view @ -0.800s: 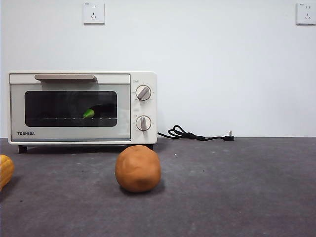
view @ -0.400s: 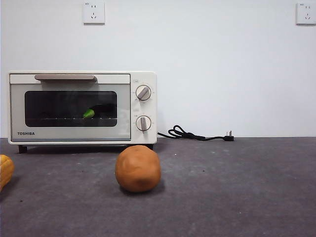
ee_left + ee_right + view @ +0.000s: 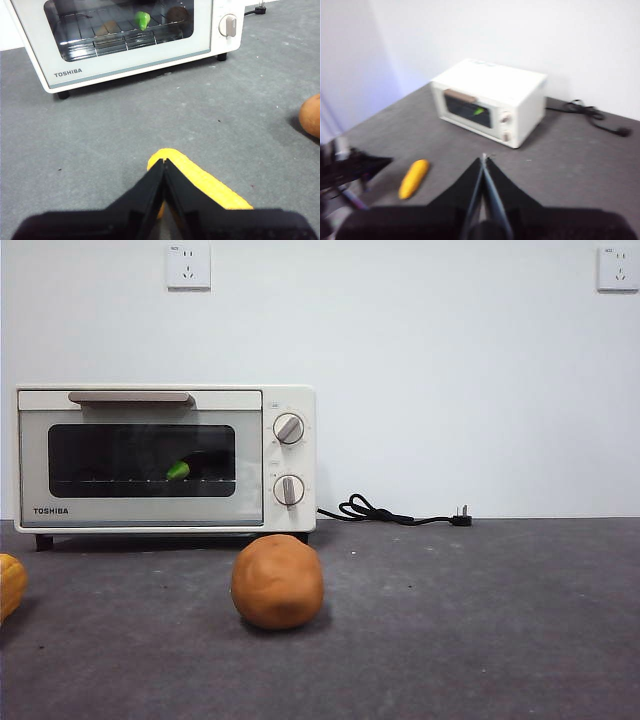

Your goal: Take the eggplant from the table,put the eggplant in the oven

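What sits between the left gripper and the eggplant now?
In the left wrist view: bare table, then the oven's shut glass door. The eggplant lies inside; the left gripper hovers over a yellow item.

A bare test room or lab is suggested: a plain white wall [image 3: 450, 370] with two sockets [image 3: 189, 266], a dark grey table [image 3: 480, 620], and a small toaster oven [image 3: 290, 395] set out with its cord [image 3: 390, 513] left unplugged.

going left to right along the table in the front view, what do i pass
yellow-orange ridged item at the left edge → oven, door shut with the eggplant inside → round orange-brown ball → black power cord ending in its plug
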